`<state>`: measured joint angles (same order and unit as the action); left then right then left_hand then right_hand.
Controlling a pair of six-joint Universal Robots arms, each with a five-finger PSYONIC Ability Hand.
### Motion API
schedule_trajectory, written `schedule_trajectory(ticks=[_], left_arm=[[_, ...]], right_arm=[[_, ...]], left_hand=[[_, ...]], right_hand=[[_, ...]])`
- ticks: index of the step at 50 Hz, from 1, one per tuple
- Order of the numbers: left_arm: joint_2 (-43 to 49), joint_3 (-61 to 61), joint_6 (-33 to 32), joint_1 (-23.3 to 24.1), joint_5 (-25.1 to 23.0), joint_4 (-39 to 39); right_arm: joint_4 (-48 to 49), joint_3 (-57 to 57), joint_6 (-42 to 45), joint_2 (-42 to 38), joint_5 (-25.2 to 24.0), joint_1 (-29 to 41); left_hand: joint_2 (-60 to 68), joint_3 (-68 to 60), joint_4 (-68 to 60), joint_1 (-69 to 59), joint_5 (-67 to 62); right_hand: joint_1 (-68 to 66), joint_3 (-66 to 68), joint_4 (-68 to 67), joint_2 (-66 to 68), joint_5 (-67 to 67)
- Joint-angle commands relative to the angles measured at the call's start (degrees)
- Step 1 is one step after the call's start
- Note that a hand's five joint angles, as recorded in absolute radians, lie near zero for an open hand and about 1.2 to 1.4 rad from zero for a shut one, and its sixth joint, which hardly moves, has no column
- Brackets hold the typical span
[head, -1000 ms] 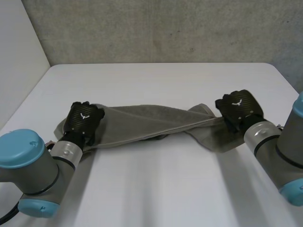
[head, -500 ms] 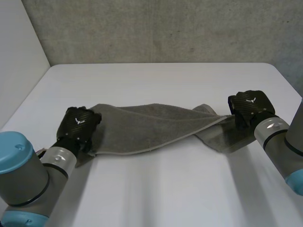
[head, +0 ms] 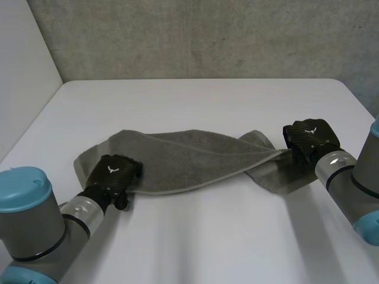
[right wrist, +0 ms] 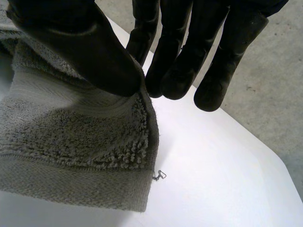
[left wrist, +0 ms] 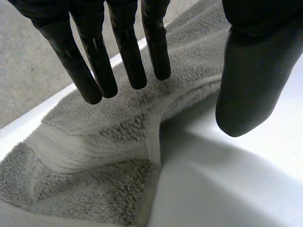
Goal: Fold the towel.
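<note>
White table — one grey towel; left hand, fingers straight, empty; right hand, fingers tight on its edge.

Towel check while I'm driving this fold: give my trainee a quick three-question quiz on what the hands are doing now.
1. True or false: the left hand pinches the towel.
2. The right hand grips the towel at: A) its middle, B) an edge near a corner, C) nowhere.
3. Fill in: the towel lies across the white ____.
Key: 1 false, its fingers are straight above the cloth; 2 B; 3 table.
</note>
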<state>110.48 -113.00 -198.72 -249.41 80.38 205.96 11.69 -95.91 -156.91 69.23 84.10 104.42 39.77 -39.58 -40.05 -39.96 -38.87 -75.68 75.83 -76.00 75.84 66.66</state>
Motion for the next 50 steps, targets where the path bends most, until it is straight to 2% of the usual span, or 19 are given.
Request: schedule_trajectory(ticks=[1,9,14,19,28,33,35,36,37,38,39,43,45,46,47,48,49,50], left_arm=[[3.0,2.2,-0.5,-0.1,0.4,1.9],[7.3,5.3,-0.6,-0.6,1.7,3.4],[7.4,6.3,-0.6,-3.5,8.4,7.7],[7.6,7.2,-0.6,-4.7,12.0,10.5],[6.2,6.8,-0.7,-7.6,13.0,10.4],[2.4,5.1,-0.7,-7.9,12.8,10.3],[0.5,4.3,-0.8,-7.9,12.6,10.3],[-1.4,3.6,-0.8,-7.9,12.3,9.9],[-2.9,3.2,-0.9,-7.8,12.2,9.0],[-2.9,3.2,-0.9,-7.8,12.2,9.0],[-4.5,3.1,-1.2,-7.9,11.9,7.8],[-7.7,3.5,-2.2,-8.0,9.3,4.1],[-11.1,4.3,-3.2,-8.0,4.4,-0.6],[-11.1,4.3,-3.2,-8.0,4.3,-0.6],[-14.0,5.0,-3.4,-8.0,1.2,-3.7],[-16.9,5.9,-3.2,-8.0,-1.4,-6.7],[-16.9,6.0,-3.2,-8.0,-1.5,-6.7],[-19.5,7.0,-2.8,-7.9,-3.5,-9.4]], right_arm=[[0.0,0.0,0.0,-0.9,0.0,0.1],[0.0,0.3,0.1,-2.2,0.1,0.0],[0.0,0.3,0.0,-2.3,0.0,0.0],[0.0,0.3,-0.1,-2.2,0.0,-0.2],[0.0,0.2,-0.1,-1.6,0.0,-0.7],[0.0,0.2,-0.2,0.3,0.1,-0.9],[0.0,0.4,-0.3,1.3,0.4,-0.9],[0.0,0.5,-0.3,2.4,0.4,-0.9],[0.0,0.5,-0.3,2.4,0.4,-0.9],[-0.1,0.7,-0.3,3.8,0.5,-0.9],[-0.1,0.7,-0.3,3.8,0.5,-0.9],[-2.4,2.5,0.2,9.1,0.0,-0.5],[-5.0,3.7,0.4,10.7,-0.7,-0.4],[-8.4,5.6,0.5,11.6,-1.7,-0.4],[-12.4,7.9,0.6,12.5,-2.9,-0.7],[-12.5,7.9,0.6,12.5,-2.9,-0.7],[-16.7,10.7,0.9,13.2,-4.4,-0.6],[-16.8,10.7,0.9,13.2,-4.4,-0.6]], left_hand=[[-5.2,5.0,5.4,5.4,14.3],[-4.8,4.6,5.1,5.0,13.9],[-4.7,4.5,4.9,4.9,13.8],[-4.2,4.0,4.4,4.3,13.3],[-2.8,2.6,3.1,3.0,11.9],[-2.8,2.6,3.1,3.0,11.9],[-2.3,2.1,2.6,2.5,11.4],[4.9,-5.0,-4.6,-4.7,4.2],[27.6,-27.8,-27.3,-27.4,-18.5],[27.8,-28.0,-27.5,-27.6,-18.7],[40.1,-40.3,-39.8,-39.9,-31.0],[40.2,-40.4,-40.0,-40.0,-31.1],[40.2,-40.4,-40.0,-40.0,-31.1],[40.2,-40.4,-40.0,-40.0,-31.1],[40.2,-40.4,-40.0,-40.0,-31.1],[40.2,-40.4,-40.0,-40.0,-31.1],[40.2,-40.4,-40.0,-40.0,-31.1],[40.2,-40.4,-40.0,-40.0,-31.1]], right_hand=[[-4.3,4.2,-4.0,4.2,3.3],[-4.3,4.2,-4.0,4.2,3.3],[-4.3,4.2,-4.0,4.2,3.3],[-4.3,4.2,-4.0,4.2,3.3],[-4.3,4.2,-4.0,4.2,3.3],[-4.3,4.2,-4.0,4.2,3.3],[-4.3,4.2,-4.0,4.2,3.3],[-4.3,4.2,-4.0,4.2,3.3],[-4.3,4.2,-4.0,4.2,3.3],[-4.3,4.2,-4.0,4.2,3.3],[-4.3,4.2,-4.0,4.2,3.3],[-4.3,4.2,-4.0,4.2,3.3],[-4.3,4.2,-4.0,4.2,3.3],[-4.3,4.2,-4.0,4.2,3.3],[-4.3,4.2,-4.0,4.2,3.3],[-4.3,4.2,-4.0,4.2,3.3],[-4.3,4.2,-4.0,4.2,3.3],[-4.3,4.2,-4.0,4.2,3.3]])
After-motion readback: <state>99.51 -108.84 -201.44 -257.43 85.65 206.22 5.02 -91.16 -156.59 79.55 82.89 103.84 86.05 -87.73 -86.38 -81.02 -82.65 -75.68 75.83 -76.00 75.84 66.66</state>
